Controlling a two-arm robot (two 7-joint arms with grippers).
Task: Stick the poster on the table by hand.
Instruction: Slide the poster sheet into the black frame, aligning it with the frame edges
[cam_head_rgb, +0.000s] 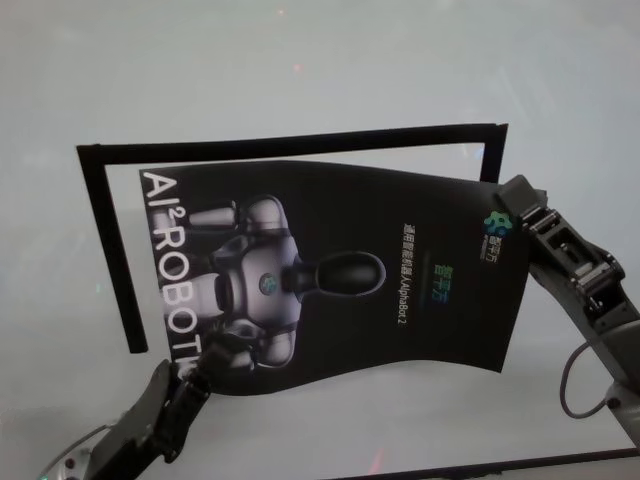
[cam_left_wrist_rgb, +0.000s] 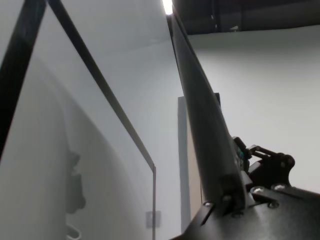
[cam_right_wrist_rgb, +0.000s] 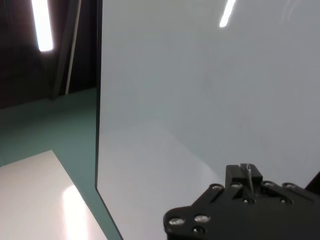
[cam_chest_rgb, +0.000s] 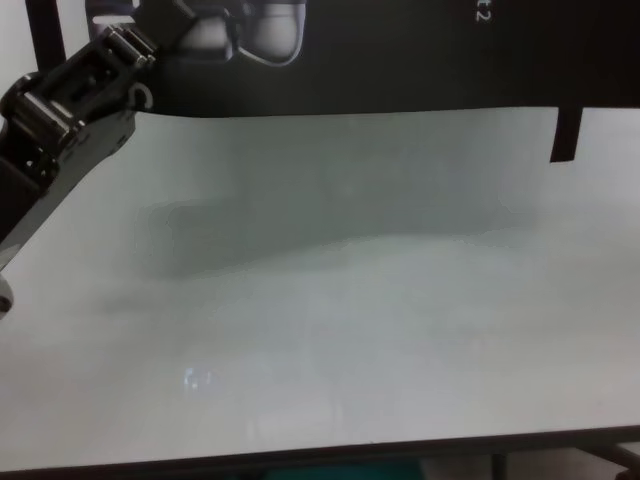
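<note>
From my head, my left gripper (cam_head_rgb: 195, 375) and right gripper (cam_head_rgb: 512, 200) are clamped on opposite corners of the poster (cam_head_rgb: 340, 270), held just above the table (cam_head_rgb: 300, 60), skewed inside the black strips (cam_head_rgb: 110, 250). From my left wrist, the sheet's edge sits pinched. From my chest, it casts a shadow. I judge placement underway; next, square it and lower it flat.

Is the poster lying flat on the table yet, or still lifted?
Still lifted. The poster sags between the left claw and right claw, its near edge curved, a shadow on the table beneath.
</note>
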